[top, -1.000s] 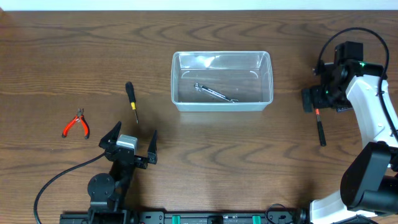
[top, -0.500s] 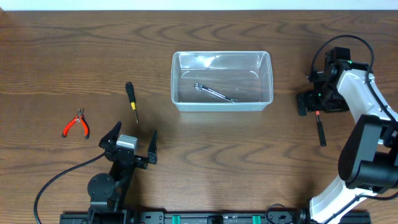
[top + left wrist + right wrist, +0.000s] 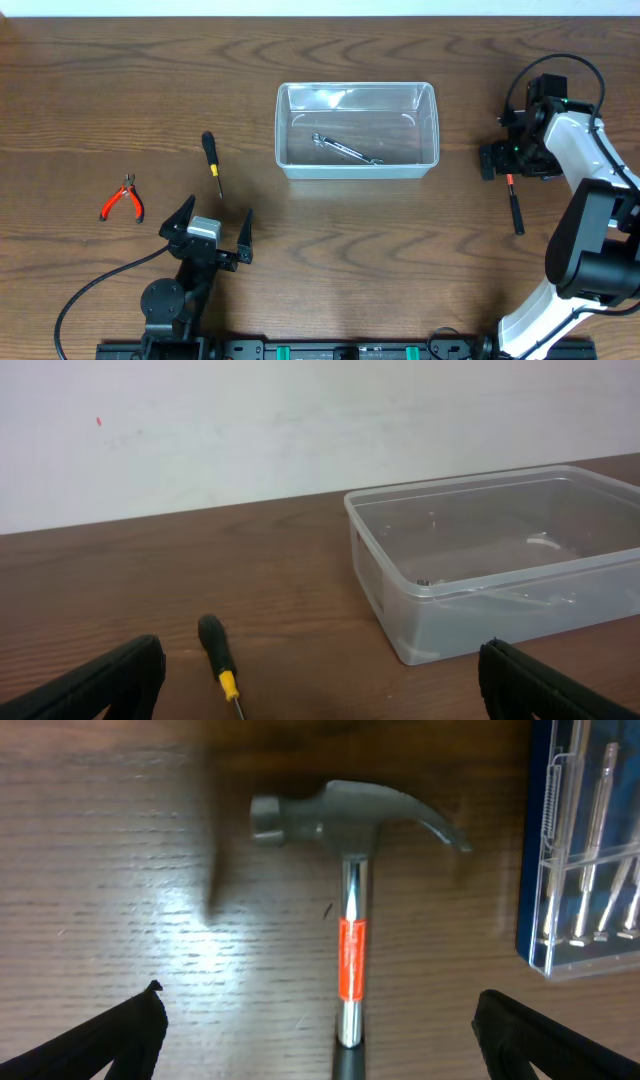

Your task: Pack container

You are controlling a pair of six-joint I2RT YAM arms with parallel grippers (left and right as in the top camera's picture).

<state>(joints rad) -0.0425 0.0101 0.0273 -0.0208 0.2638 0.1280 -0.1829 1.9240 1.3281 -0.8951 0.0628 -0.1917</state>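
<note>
Red pliers [image 3: 122, 200] and a screwdriver [image 3: 211, 160] are lying at the left of the bench [image 3: 100, 80], near the left pincer [image 3: 215, 216], which is gaping released and empty. The container [image 3: 357, 172] is sitting mid-bench with a wrench [image 3: 345, 149] inside. The right pincer [image 3: 320, 1020] is hovering released over a hammer [image 3: 350, 935].

Plenty of bare table [image 3: 120, 80] to move across on the left and far side. Only two small things down on the left: a screwdriver [image 3: 211, 160] just ahead of the left jaws, and red pliers [image 3: 122, 199] off to its side, well apart. Room to slip between screwdriver and container [image 3: 357, 171]. Open at the top of the container, with just a wrench [image 3: 346, 149] lying flat on the bottom. Tighter on the right: a hammer [image 3: 350, 920] between the wide right jaws, and a blue case [image 3: 585, 860] of small tools close beside its head.
</note>
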